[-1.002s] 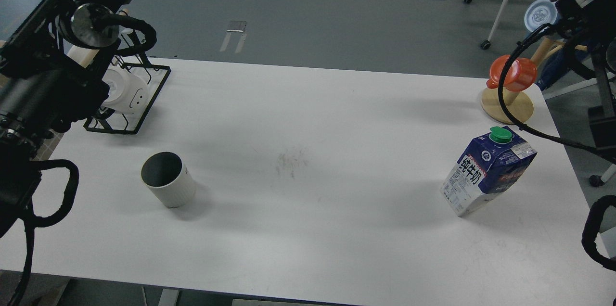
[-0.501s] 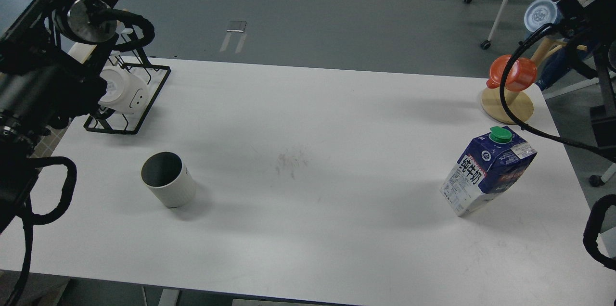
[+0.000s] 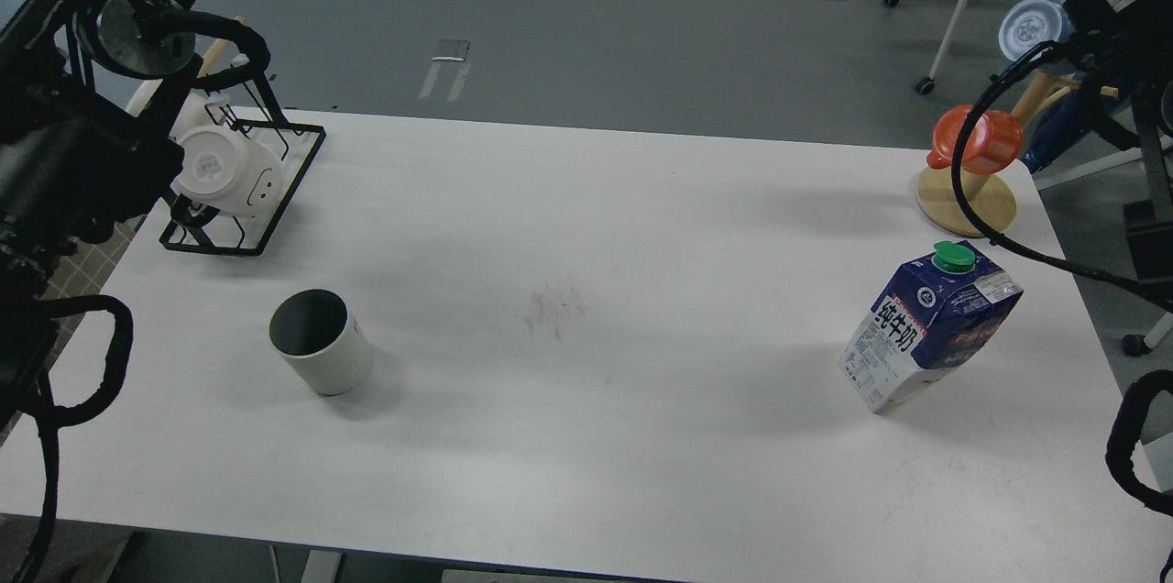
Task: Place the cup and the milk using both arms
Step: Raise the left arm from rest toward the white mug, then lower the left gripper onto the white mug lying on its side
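Both pincers out of frame past the top edge, so no telling if open or closed, only the thick arm links visible at the left and right edges. Cup (image 3: 320,352) standing upright on the left half of the bench (image 3: 586,308), mouth open to the camera. Milk carton (image 3: 927,324) over on the right half, green cap up, looking tilted but probably just the camera angle. Well apart from each other, nothing between them.

Looks like the reach-in hasn't started yet. Tips for doing it clean:
- left arm for the cup, right arm for the milk, no crossing over
- drop in from above, fingers wide, straddling the cup wall
- grab the carton low-ish across the narrow faces, not near the cap
- steer clear of the black wire rack (image 3: 240,189) and the wooden stand with the orange piece (image 3: 968,196)
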Tool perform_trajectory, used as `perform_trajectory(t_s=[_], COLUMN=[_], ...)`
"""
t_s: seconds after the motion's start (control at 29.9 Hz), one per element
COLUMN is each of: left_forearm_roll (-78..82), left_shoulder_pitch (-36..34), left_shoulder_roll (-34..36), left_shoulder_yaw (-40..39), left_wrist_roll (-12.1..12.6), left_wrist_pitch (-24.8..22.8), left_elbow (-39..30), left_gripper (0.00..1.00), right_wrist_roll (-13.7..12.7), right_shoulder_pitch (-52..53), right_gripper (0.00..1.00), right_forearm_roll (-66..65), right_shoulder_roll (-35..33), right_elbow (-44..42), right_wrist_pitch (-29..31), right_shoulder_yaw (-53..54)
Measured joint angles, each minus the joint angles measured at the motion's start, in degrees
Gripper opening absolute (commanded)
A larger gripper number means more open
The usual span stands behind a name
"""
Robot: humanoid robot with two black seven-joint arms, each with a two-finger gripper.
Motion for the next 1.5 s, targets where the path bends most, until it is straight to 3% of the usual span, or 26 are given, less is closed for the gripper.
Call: perform_trajectory(t_s=[0.23,0.6,0.94,1.24,1.5], left_forearm_roll=[-0.23,11.3,33.27,58.8,82.92], left_shoulder_pitch=[4.75,23.56,27.11,31.76,32.09], left_shoulder_roll=[4.46,23.13,37.62,40.31,37.88], left_shoulder_yaw=[-0.18,-1.5,-1.11,1.24,12.28], left_wrist_roll=[0.52,0.06,-0.05,0.01,-0.3], left_wrist_pitch=[0.0,1.77,0.01,-0.01,-0.01], left_elbow=[-4.17,-28.61,-35.07,-49.76,-54.39], left_gripper=[0.98,0.98,0.97,0.95,0.95], right_wrist_roll=[0.1,0.15,0.14,0.11,0.1], right_shoulder_pitch=[-0.8,-3.08,-3.04,-3.03,-3.03], right_gripper=[1.0,1.0,1.0,1.0,1.0], right_forearm_roll=[0.0,0.02,0.04,0.02,0.02], right_shoulder_roll=[0.37,0.58,1.42,2.59,2.58], right_elbow=[0.17,0.61,0.79,0.89,1.03], right_wrist_pitch=[0.28,0.33,-0.1,-0.39,-0.39], right_shoulder_yaw=[0.16,1.7,5.55,7.56,8.0])
